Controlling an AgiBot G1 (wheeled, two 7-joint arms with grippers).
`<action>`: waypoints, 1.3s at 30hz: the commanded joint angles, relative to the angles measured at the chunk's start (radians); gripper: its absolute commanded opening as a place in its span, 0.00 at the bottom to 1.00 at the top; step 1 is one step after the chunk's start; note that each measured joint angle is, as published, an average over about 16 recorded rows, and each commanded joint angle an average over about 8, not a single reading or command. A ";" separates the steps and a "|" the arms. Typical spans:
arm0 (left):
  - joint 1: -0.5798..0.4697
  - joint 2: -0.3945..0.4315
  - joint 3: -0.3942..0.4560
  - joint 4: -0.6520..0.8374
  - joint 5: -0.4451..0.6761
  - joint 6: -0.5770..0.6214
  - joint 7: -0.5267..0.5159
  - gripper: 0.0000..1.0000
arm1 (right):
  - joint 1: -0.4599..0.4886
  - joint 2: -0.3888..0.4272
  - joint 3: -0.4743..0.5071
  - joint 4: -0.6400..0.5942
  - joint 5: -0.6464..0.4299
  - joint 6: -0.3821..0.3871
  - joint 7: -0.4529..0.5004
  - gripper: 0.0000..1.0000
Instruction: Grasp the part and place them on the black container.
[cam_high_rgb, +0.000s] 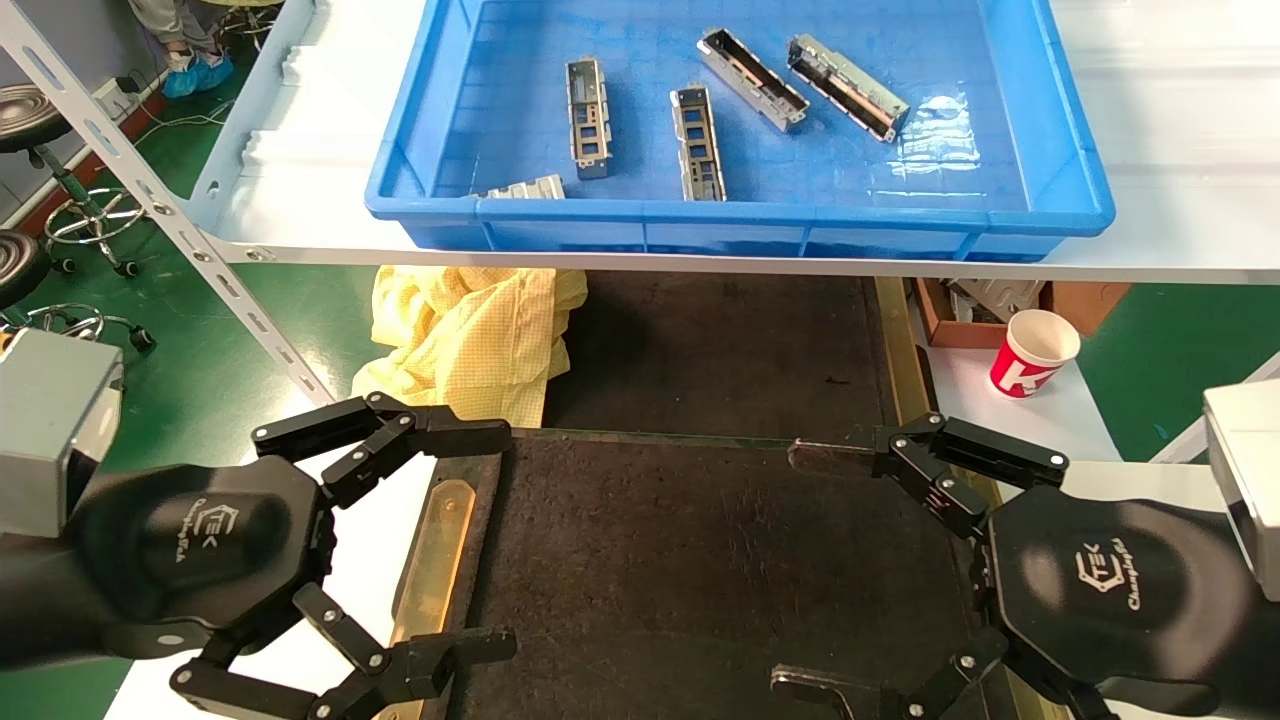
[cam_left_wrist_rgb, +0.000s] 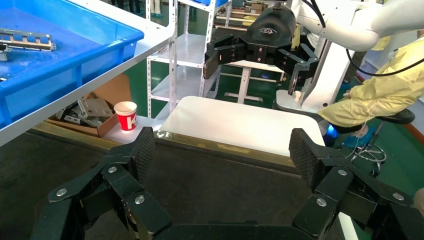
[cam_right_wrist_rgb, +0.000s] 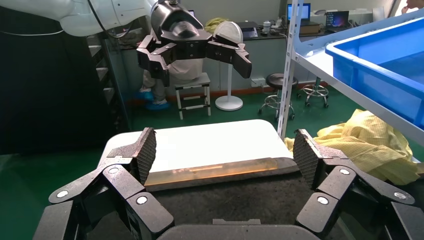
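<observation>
Five grey parts lie in the blue crate (cam_high_rgb: 1070, 190) on the white shelf (cam_high_rgb: 1180, 130) above the black container (cam_high_rgb: 700, 580), and none is on the container yet. Two parts lie side by side near the crate's middle (cam_high_rgb: 587, 117) (cam_high_rgb: 698, 141), two more lie slanted toward its far right (cam_high_rgb: 752, 78) (cam_high_rgb: 848, 86), and a fifth (cam_high_rgb: 528, 187) leans against the near wall by the near-left corner.

Both hands hover low over the container, spread wide and holding nothing: the left hand (cam_high_rgb: 490, 540) at its left edge beside the brass strip (cam_high_rgb: 432, 560), the right hand (cam_high_rgb: 800, 570) at its right edge.

The step in hand looks like the first reach. A good choice is likely one of the middle parts, since each lies flat with bare crate floor on both sides. The hand should clear the crate's near wall from above, turn so its fingers straddle the part's narrow width, and close near mid-length so the part does not tip. The fifth part against the wall would be awkward to grip.

Readable writing is scant: each hand's back carries a white logo mark (cam_high_rgb: 222, 522) with small script below it that I cannot make out. The paper cup (cam_high_rgb: 1032, 355) on the lower white tabletop (cam_high_rgb: 1040, 420) to the container's right is red with a white "K".
</observation>
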 joint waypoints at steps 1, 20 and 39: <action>0.000 0.000 0.000 0.000 0.000 0.000 0.000 1.00 | 0.000 0.000 0.000 0.000 0.000 0.000 0.000 1.00; 0.000 0.000 0.001 0.000 -0.001 0.000 0.000 0.00 | 0.000 0.000 0.000 0.000 0.000 0.000 0.000 1.00; 0.000 0.000 0.001 0.000 -0.001 0.000 0.000 0.00 | 0.000 0.000 0.000 0.000 0.000 0.000 0.000 1.00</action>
